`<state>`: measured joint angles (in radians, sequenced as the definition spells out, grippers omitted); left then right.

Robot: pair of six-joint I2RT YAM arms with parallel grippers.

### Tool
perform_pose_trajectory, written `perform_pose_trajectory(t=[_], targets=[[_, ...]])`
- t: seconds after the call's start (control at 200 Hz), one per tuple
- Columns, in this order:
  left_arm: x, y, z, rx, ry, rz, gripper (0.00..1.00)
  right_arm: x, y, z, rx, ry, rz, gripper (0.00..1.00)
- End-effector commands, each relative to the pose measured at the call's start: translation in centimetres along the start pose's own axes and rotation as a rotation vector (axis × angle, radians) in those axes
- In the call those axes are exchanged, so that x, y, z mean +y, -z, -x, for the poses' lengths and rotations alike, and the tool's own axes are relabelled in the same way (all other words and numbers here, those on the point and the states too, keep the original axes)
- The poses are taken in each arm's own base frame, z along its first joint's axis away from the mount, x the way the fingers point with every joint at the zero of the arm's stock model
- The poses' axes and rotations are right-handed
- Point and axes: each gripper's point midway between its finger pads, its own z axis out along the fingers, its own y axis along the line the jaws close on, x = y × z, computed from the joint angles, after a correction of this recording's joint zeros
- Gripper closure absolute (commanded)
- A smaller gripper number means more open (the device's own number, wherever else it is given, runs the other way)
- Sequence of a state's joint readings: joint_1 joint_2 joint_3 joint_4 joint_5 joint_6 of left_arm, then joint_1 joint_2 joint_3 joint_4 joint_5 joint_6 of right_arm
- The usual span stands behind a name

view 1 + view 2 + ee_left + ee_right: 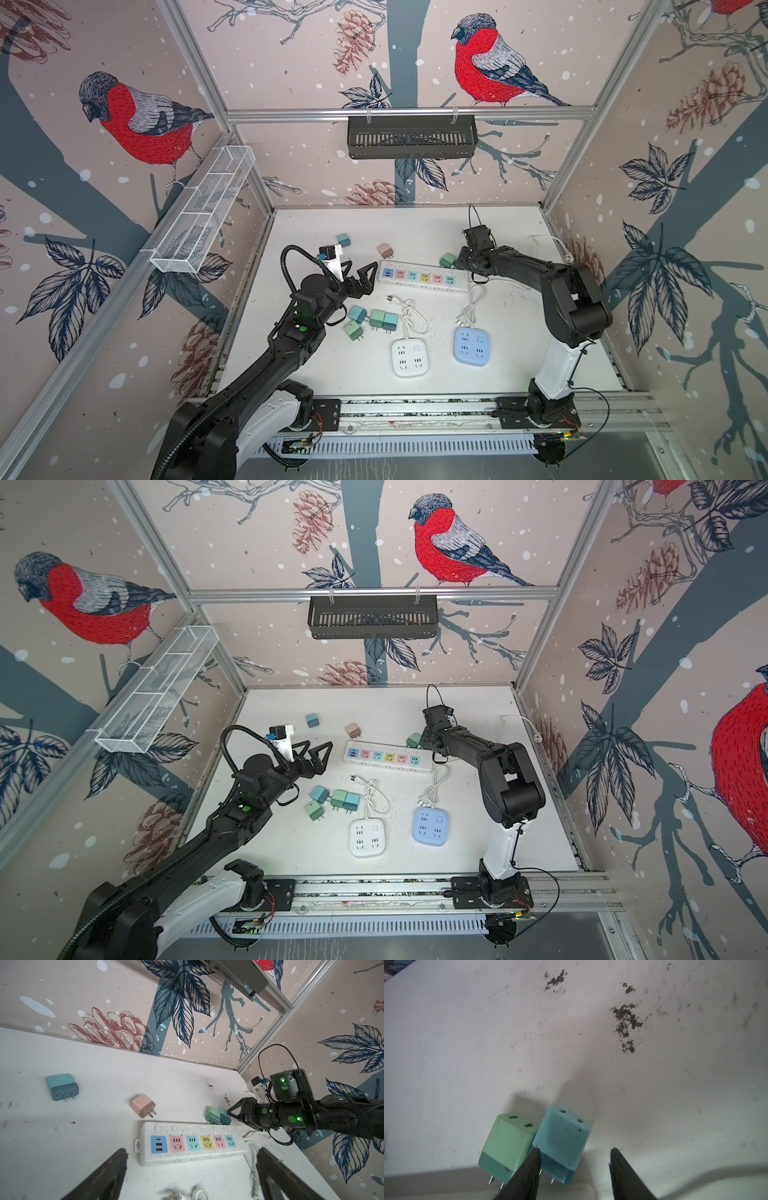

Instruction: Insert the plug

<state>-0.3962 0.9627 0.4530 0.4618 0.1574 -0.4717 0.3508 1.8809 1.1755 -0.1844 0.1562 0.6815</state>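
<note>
A white power strip with coloured sockets lies mid-table, all its sockets empty. Behind its right end lie a green plug and a blue plug, side by side with prongs toward the strip. My right gripper is low over them and open. One finger sits between the two plugs against the blue one's edge; the other stands clear of it. My left gripper hovers wide open and empty just left of the strip.
A pink plug and a teal plug lie behind the strip. Several more plugs cluster at front left. A white square socket and a blue one lie in front, with coiled cords.
</note>
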Motion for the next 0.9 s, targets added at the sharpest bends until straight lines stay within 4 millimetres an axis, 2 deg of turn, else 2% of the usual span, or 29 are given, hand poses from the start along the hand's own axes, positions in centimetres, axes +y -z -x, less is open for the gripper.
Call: perform_pose_trajectory(t=[0.0,0.24,0.445,0.685,0.896], targets=[[-0.9,-0.1,1.2,-0.04,-0.012,-0.034,0.03,0.3,-0.9,-0.6,0.033,0.007,0.018,0.44],[-0.9,-0.2,1.2,-0.036,-0.012,-0.034,0.04,0.8,-2.4,-1.2,0.06,0.012,0.022,0.44],[-1.0,-0.3,1.1,-0.028,-0.009,-0.038,0.03,-0.1,-2.7,-1.4,0.059,0.016,-0.019,0.43],[-0.9,-0.4,1.0,-0.022,-0.009,-0.038,0.04,-1.1,-1.8,-0.6,0.029,0.031,-0.074,0.43],[-0.9,-0.6,1.0,-0.017,-0.008,-0.038,0.03,-1.0,-0.4,0.5,-0.003,0.044,-0.081,0.43]])
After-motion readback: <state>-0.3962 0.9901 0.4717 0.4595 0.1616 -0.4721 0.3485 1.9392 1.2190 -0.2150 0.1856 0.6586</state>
